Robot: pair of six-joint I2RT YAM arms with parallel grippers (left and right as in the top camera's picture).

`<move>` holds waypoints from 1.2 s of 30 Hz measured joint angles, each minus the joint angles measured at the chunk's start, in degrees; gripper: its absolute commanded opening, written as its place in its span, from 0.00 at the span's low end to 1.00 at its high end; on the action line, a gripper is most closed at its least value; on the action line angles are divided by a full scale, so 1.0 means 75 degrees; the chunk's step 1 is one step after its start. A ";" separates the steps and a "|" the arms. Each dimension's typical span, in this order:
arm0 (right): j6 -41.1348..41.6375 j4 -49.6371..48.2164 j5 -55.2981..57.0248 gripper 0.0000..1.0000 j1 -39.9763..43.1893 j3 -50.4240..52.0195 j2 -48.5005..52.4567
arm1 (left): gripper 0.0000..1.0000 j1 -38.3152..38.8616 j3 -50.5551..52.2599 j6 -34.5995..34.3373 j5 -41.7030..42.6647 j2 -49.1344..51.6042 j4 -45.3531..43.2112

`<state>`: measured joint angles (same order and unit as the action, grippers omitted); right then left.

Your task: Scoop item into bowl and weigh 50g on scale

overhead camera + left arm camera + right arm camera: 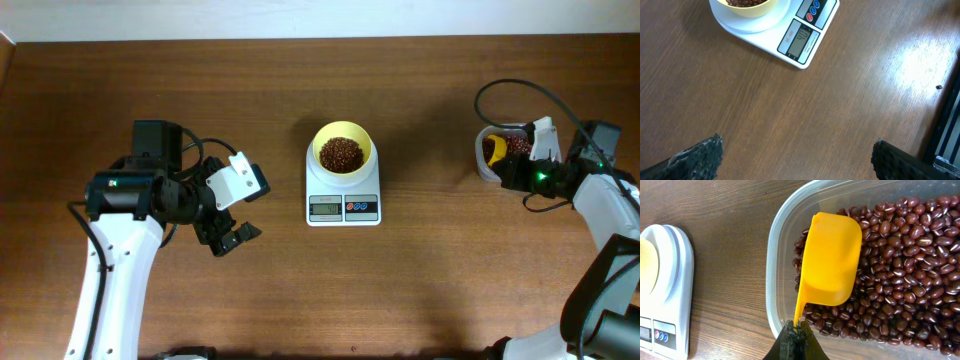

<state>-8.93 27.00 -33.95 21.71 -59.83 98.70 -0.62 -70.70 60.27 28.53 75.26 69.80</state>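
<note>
One white square digital kitchen scale (343, 200) carries one small round pale-yellow bowl (343, 135) holding a heap of small dark red-brown beans (341, 153). More of them fill one clear rounded plastic tub (777, 275) at the far right. One yellow plastic scoop (832, 260) lies with its cup on the tub's beans. The right gripper (796, 339) is pinched on its thin handle. The left gripper (797, 160) hangs spread wide over bare table, empty. The scale shows three coloured buttons. Its display digits read about 40. The wrist views cut off the tub's far end and most of the bowl.
</note>
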 measured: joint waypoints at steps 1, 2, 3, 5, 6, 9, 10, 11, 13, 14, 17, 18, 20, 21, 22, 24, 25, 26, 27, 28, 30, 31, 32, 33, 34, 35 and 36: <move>-0.0006 0.0006 0.0017 0.04 0.0000 -0.0009 0.0000 | 0.99 0.0000 0.0000 0.0000 0.0000 0.0000 0.0000; -0.0003 0.0026 0.0038 0.04 0.0006 -0.0023 0.0000 | 0.99 0.0000 0.0000 0.0000 0.0000 0.0000 0.0000; 0.0000 0.0026 0.0093 0.04 0.0044 -0.0026 0.0000 | 0.99 0.0000 0.0000 0.0000 0.0000 0.0000 0.0000; 0.0076 0.0055 0.0079 0.04 0.0233 -0.0023 -0.0003 | 0.99 0.0000 0.0000 0.0000 0.0000 0.0000 0.0000; 0.0154 0.0085 -0.0003 0.04 0.0335 -0.0023 -0.0009 | 0.99 0.0000 0.0000 0.0000 0.0000 0.0000 0.0000; 0.0259 0.0213 -0.0883 0.04 0.0895 -0.0006 -0.0009 | 0.99 0.0000 0.0000 0.0000 0.0000 0.0000 0.0000; 0.0283 0.0236 -0.1105 0.04 0.1084 0.0015 -0.0009 | 0.99 0.0000 0.0000 0.0000 0.0000 0.0000 0.0000; 0.0306 0.0236 -0.1241 0.04 0.1265 0.0017 -0.0009 | 0.99 0.0000 0.0000 0.0000 0.0000 0.0000 0.0000; 0.0332 0.0233 -0.1349 0.04 0.1448 0.0020 -0.0009 | 0.99 0.0000 0.0000 0.0003 0.0000 0.0000 0.0000; 0.0335 0.0233 -0.1367 0.04 0.1457 0.0020 -0.0009 | 0.99 0.0000 0.0000 0.0000 0.0000 0.0000 0.0000; 0.0341 0.0233 -0.1437 0.04 0.1457 0.0020 -0.0009 | 0.99 0.0000 0.0000 0.0000 0.0000 0.0000 0.0000; 0.0344 0.0233 -0.1463 0.04 0.1457 0.0020 -0.0009 | 0.99 0.0000 0.0000 0.0000 0.0000 0.0000 0.0000; 0.0361 0.0236 -0.1696 0.04 0.1457 0.0020 -0.0009 | 0.99 0.0000 0.0000 0.0000 0.0000 0.0000 0.0000; 0.0367 0.0233 -0.1874 0.04 0.1457 0.0020 -0.0009 | 0.99 0.0000 0.0000 0.0000 0.0000 0.0000 0.0000; 0.0385 0.0233 -0.1906 0.04 0.1460 0.0020 -0.0009 | 0.99 0.0000 0.0000 0.0000 0.0000 0.0000 0.0000; 0.0466 0.0233 -0.2020 0.04 0.1568 0.0020 -0.0009 | 0.99 0.0000 0.0000 0.0000 0.0000 0.0000 0.0000; 0.0568 0.0233 -0.2157 0.04 0.1693 0.0020 -0.0009 | 0.99 0.0000 0.0000 0.0000 0.0000 0.0000 0.0000; 0.0597 0.0236 -0.2291 0.04 0.1772 0.0020 -0.0009 | 0.99 0.0000 0.0000 0.0003 0.0000 0.0000 0.0000; 0.0609 0.0236 -0.2492 0.04 0.1894 0.0020 -0.0009 | 0.99 0.0000 0.0000 0.0000 0.0000 0.0000 0.0000; 0.0624 0.0233 -0.2637 0.04 0.1961 0.0020 -0.0009 | 0.99 0.0000 0.0000 0.0000 0.0000 0.0000 0.0000; 0.0629 0.0236 -0.2996 0.04 0.1988 0.0020 -0.0009 | 0.99 0.0000 0.0000 0.0000 0.0000 0.0000 0.0000; 0.0632 0.0233 -0.3325 0.04 0.1988 0.0020 -0.0009 | 0.99 0.0000 0.0000 0.0000 0.0000 0.0000 0.0000; 0.0635 0.0236 -0.3491 0.04 0.1988 0.0020 -0.0009 | 0.99 0.0000 0.0000 0.0000 0.0000 0.0000 0.0000; 0.0647 0.0233 -0.3622 0.04 0.1988 0.0020 -0.0009 | 0.99 0.0000 0.0000 0.0000 0.0000 0.0000 0.0000; 0.0656 0.0233 -0.3858 0.04 0.1988 0.0020 -0.0009 | 0.99 0.0000 0.0000 0.0000 0.0000 0.0000 0.0000; 0.0664 0.0236 -0.4074 0.04 0.1988 0.0020 -0.0009 | 0.99 0.0000 0.0000 0.0000 0.0000 0.0000 0.0000; 0.0679 0.0236 -0.4351 0.04 0.1988 0.0020 -0.0009 | 0.99 0.0000 0.0000 0.0000 0.0000 0.0000 0.0000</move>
<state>-3.84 28.77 -66.59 36.62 -59.68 98.63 -0.62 -70.70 60.27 28.53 75.26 69.80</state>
